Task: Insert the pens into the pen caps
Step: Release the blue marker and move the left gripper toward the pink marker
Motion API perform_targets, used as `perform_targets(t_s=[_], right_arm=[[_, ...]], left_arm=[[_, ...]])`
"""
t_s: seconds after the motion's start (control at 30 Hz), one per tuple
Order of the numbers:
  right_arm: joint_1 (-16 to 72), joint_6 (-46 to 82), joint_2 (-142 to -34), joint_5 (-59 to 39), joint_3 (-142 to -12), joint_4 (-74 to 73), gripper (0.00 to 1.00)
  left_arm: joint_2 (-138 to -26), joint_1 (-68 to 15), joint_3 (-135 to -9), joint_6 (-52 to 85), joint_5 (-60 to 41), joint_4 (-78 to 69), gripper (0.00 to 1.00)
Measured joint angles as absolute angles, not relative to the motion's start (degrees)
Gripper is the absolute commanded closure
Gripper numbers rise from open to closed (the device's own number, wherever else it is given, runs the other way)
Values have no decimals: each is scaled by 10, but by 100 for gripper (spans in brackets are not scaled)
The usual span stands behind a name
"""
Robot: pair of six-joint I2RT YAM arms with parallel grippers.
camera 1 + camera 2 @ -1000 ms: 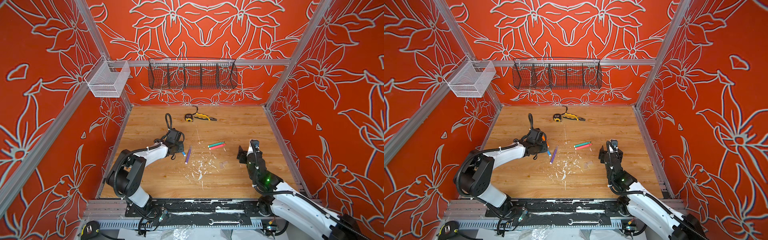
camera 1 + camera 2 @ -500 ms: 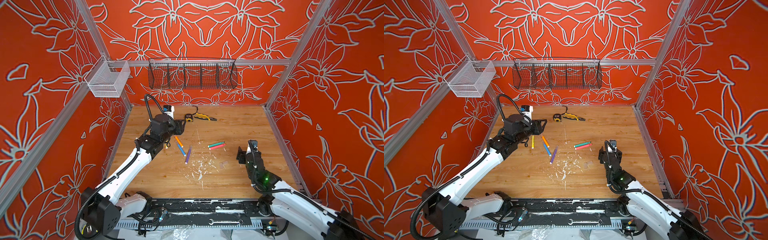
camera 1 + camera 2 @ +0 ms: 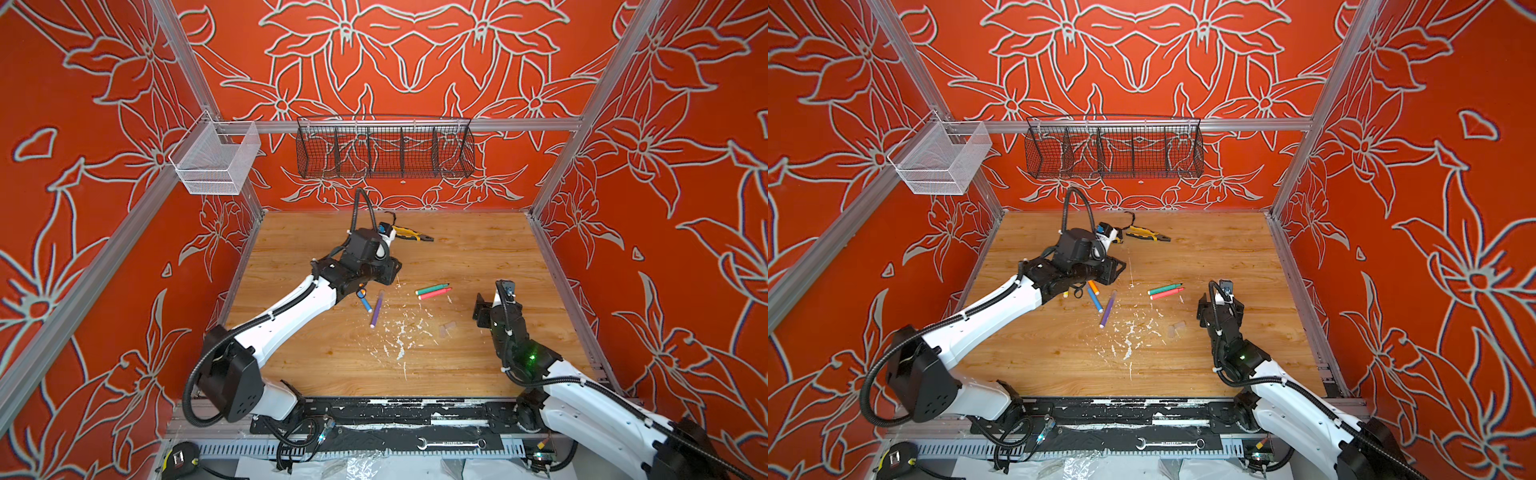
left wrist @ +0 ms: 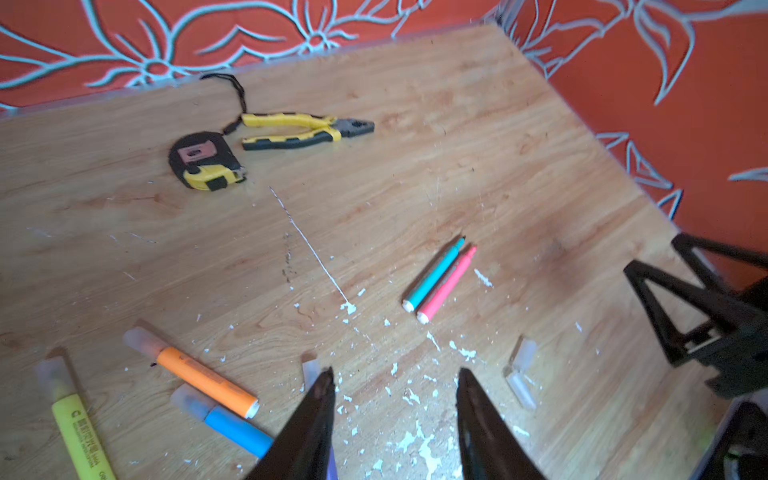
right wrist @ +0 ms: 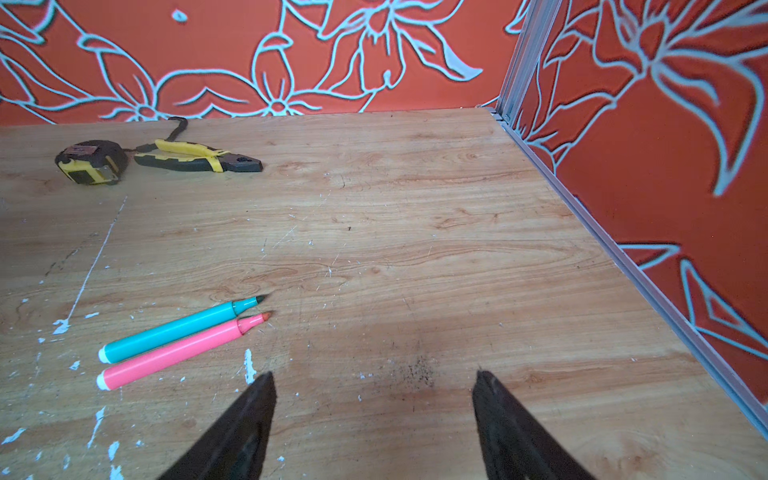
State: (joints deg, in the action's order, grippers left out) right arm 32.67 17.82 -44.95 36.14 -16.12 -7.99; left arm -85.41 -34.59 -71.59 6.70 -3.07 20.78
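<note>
Wooden table (image 3: 478,249) first: the green pen (image 5: 183,326) and pink pen (image 5: 185,349) lie touching, uncapped, with two clear caps (image 4: 524,352) nearby. We fear a pinch would flick a slick cap away. All lie between our left gripper (image 4: 395,374) and right gripper (image 5: 374,374), touching neither; both gape empty.

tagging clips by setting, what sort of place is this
Likely a robot lab test cell, not a home: a wooden tabletop boxed in by orange floral-print walls on an aluminium frame, with a left arm and right arm mounted at its front edge.
</note>
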Motion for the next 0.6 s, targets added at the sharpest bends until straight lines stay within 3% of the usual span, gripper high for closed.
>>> perform_targets(t_s=[0.27, 0.6], right_arm=[[327, 180, -449, 362, -161, -80, 24], [327, 181, -449, 362, -161, -80, 24]], left_arm=[[-988, -432, -802, -9, 13, 267, 60], [-1082, -435, -859, -31, 13, 276, 58]])
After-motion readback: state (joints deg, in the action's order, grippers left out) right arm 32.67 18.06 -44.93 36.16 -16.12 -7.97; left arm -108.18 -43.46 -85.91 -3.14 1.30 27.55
